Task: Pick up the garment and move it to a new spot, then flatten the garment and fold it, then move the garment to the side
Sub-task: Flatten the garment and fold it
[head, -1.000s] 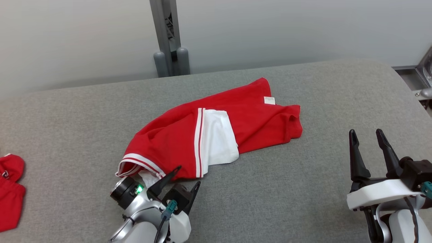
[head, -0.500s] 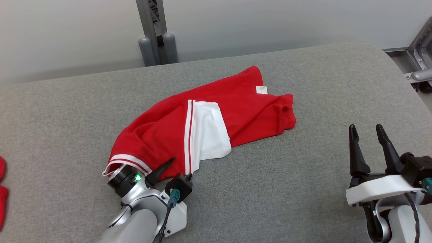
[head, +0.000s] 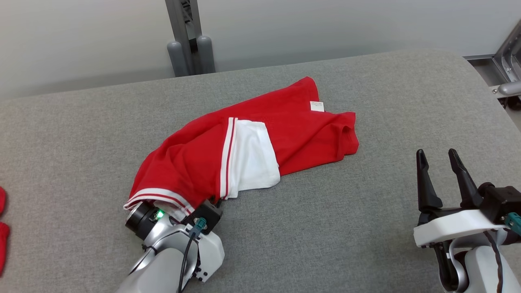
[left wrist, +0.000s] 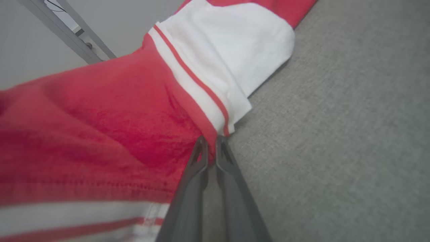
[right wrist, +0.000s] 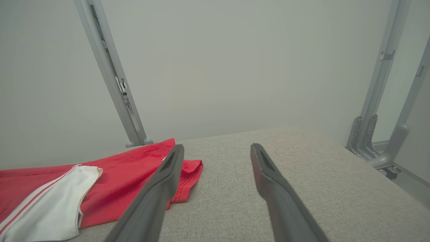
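A red garment (head: 281, 126) with a white panel and white stripes lies crumpled across the middle of the grey padded table (head: 325, 228). My left gripper (left wrist: 210, 143) is shut on the garment's (left wrist: 100, 127) near hem, pinching red cloth between its tips beside the striped band. In the head view the cloth drapes over those fingers above the left wrist (head: 179, 232). At the lower right my right gripper (head: 437, 171) stands open above bare table, clear of the cloth. From the right wrist view that gripper (right wrist: 216, 154) holds nothing, and the garment (right wrist: 127, 181) lies off to its left.
Another red cloth (head: 2, 236) peeks in at the table's left edge. A grey metal post (head: 185, 36) stands behind the table against the pale wall. Metal frame parts (head: 506, 77) sit past the table's right end.
My left gripper pushed forward under the garment's hem and shut on it. The head camera shifted between the earliest frame and the later ones. The right gripper stayed open.
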Robot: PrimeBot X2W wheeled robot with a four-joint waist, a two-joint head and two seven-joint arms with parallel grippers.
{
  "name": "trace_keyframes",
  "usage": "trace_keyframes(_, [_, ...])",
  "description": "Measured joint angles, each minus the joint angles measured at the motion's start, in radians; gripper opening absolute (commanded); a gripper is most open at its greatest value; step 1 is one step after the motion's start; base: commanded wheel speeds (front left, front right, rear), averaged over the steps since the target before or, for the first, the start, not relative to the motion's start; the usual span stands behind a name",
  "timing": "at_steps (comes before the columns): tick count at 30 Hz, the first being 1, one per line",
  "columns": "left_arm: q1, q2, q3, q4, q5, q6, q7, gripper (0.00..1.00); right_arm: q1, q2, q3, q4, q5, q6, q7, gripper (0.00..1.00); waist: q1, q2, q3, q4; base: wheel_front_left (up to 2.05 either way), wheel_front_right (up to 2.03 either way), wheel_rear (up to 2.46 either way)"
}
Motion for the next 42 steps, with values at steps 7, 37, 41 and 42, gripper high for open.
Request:
trace_keyframes(7, [0.036, -0.001, 0.033, -0.149, -0.135, 0.008, 0.001, 0.00, 0.001, 0.000, 0.007, 0.013, 0.004, 0.000, 0.000, 1.00, 0.0000, 0.0000, -0.027, 0.008, 0.00, 0.00, 0.00])
trace_keyframes(37, [-0.079, 0.037, 0.441, -0.569, -0.283, -0.099, 0.001, 0.00, -0.013, 0.000, 0.048, 0.026, 0.038, 0.000, 0.000, 1.00, 0.0000, 0.0000, -0.078, -0.030, 0.00, 0.00, 0.00])
trace_keyframes(41, [-0.126, 0.054, 0.462, -0.483, -0.287, -0.093, 0.001, 0.00, -0.028, 0.001, 0.063, 0.019, 0.050, 0.000, 0.000, 1.00, 0.0000, 0.0000, -0.065, -0.041, 0.00, 0.00, 0.00])
trace_keyframes(42, [-0.148, 0.063, 0.473, -0.448, -0.292, -0.089, 0.005, 0.00, -0.032, 0.000, 0.067, 0.016, 0.052, 0.000, 0.000, 1.00, 0.0000, 0.0000, -0.058, -0.045, 0.00, 0.00, 0.00])
